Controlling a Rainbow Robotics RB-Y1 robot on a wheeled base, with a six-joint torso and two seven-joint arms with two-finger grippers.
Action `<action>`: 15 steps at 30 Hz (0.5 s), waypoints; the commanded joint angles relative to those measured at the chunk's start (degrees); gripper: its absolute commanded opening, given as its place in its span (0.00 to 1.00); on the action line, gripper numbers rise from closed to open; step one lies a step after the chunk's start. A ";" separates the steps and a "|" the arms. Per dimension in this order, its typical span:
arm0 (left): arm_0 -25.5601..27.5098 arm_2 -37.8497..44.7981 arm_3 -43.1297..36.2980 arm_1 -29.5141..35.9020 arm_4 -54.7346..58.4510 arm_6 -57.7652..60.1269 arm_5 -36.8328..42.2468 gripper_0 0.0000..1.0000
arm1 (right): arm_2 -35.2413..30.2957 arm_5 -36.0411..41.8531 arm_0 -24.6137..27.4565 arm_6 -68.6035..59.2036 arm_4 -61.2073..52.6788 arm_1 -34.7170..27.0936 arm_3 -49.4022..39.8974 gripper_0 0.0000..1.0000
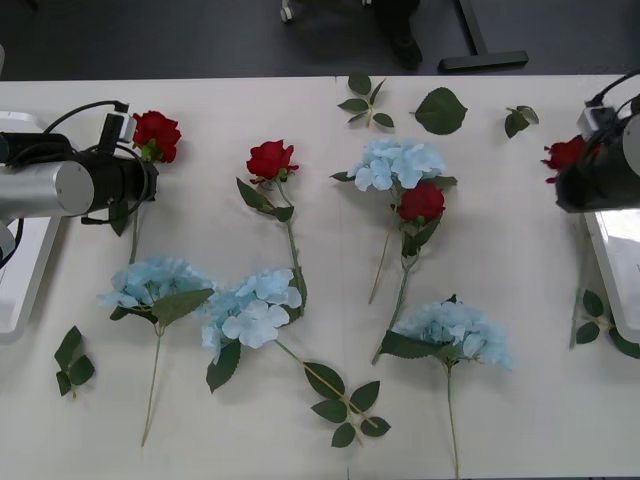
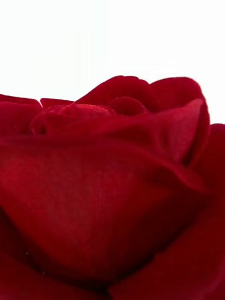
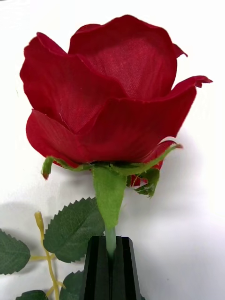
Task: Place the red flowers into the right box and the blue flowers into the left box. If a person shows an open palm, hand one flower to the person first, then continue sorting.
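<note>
Your left gripper clamping rose stem at table's left; your right gripper holding rose near right box, finger state untellable.

There are four red roses: one at the left arm, one lying alone, one below a blue cluster, one at the right edge. There are four blue flowers. Two white trays show, one at the left edge and one at the right edge. Two robot arms are visible.
</note>
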 commanded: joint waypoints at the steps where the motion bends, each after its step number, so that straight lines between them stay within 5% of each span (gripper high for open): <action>1: -1.40 -0.61 -0.11 -0.36 -0.31 -1.45 -0.97 0.00 | 3.92 0.23 -6.22 11.78 9.37 -5.43 2.26 0.00; 7: -0.17 -0.61 -5.74 1.75 1.62 -0.83 -0.79 0.00 | 5.15 -5.57 -13.96 20.74 14.82 -5.43 19.40 0.00; 15: 7.12 1.58 -21.91 9.48 14.10 -0.30 -0.88 0.00 | 10.07 -22.71 -22.92 23.03 17.72 -2.17 46.91 0.00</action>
